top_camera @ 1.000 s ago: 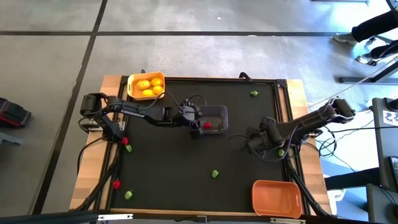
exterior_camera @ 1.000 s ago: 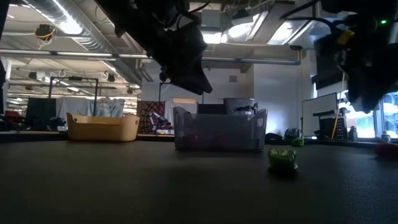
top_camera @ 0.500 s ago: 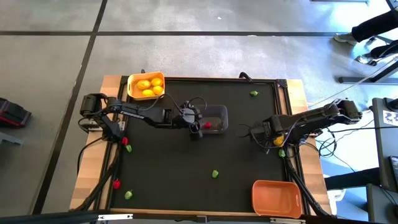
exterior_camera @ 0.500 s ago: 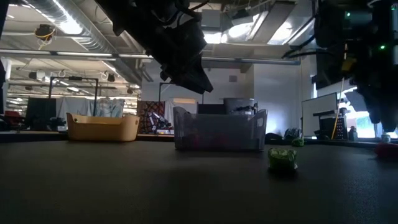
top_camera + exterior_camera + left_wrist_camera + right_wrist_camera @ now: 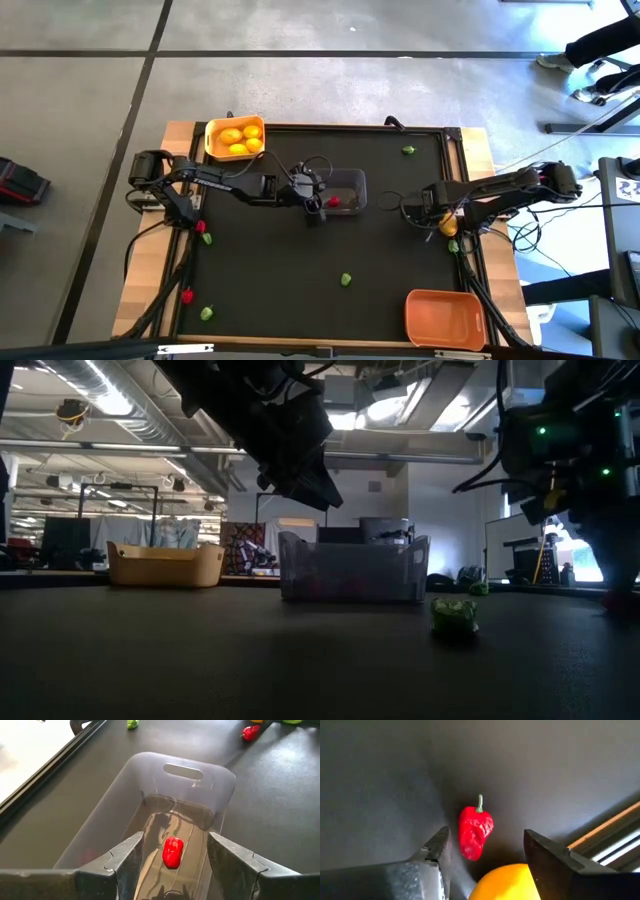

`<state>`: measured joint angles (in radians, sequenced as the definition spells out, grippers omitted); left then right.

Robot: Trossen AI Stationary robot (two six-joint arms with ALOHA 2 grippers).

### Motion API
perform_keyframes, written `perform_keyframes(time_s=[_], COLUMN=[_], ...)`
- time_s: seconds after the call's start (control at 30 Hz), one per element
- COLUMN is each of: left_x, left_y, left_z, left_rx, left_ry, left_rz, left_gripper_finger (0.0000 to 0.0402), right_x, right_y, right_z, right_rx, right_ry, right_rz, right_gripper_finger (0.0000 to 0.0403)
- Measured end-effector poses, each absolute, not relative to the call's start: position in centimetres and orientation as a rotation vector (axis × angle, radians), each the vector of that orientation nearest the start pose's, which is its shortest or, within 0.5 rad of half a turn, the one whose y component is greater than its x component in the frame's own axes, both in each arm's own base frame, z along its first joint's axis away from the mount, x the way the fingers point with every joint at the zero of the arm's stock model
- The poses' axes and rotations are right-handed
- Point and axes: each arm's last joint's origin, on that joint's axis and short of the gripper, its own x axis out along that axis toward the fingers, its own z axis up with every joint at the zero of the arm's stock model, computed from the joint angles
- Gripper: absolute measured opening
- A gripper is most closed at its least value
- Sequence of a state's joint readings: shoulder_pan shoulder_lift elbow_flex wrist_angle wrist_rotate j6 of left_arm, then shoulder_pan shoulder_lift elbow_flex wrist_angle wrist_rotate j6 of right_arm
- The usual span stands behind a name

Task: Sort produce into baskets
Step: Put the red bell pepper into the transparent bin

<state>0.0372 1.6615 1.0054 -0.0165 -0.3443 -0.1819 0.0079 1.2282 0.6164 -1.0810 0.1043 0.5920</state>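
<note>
On the black table (image 5: 300, 260), left tool (image 5: 172, 857) gapes above clear basket (image 5: 150, 795).

Clear glossy plastic basket (image 5: 150, 795) — matt black tabletop (image 5: 280, 805), apparently smooth

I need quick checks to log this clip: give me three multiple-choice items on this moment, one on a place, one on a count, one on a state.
1. Where does the left gripper hover?
A. over the orange basket
B. over the clear basket
C. off the table

2. How many lemons lie in the yellow basket?
A. none
B. one
C. four

3. How do the left gripper's jaws stand?
A. open and empty
B. shut on a green piece
C. shut on a lemon

Answers:
1 B, its wrist view looks down into the clear basket, where a red pepper lies.
2 C, the high view shows four lemons.
3 A, both fingers stand apart with nothing between.
</note>
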Motion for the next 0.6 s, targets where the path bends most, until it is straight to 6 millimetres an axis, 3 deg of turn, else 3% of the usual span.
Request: perform_keyframes(time_s=[0.27,0.6], left_x=[34.8,34.8], left_y=[2.3,2.3], left_z=[20.5,20.5], left_rx=[-0.072,-0.074], left_ry=[0.632,0.631], left_rz=[0.427,0.427], left_gripper_finger=[0.0212,0.0212], right_x=[14.9,15.6], right_y=[-0.7,-0.9], right_z=[15.2,15.2], right_rx=[0.436,0.401], right_ry=[1.629,1.545], right_rz=[-0.546,-0.553], right_gripper_finger=[0.0149,0.0009])
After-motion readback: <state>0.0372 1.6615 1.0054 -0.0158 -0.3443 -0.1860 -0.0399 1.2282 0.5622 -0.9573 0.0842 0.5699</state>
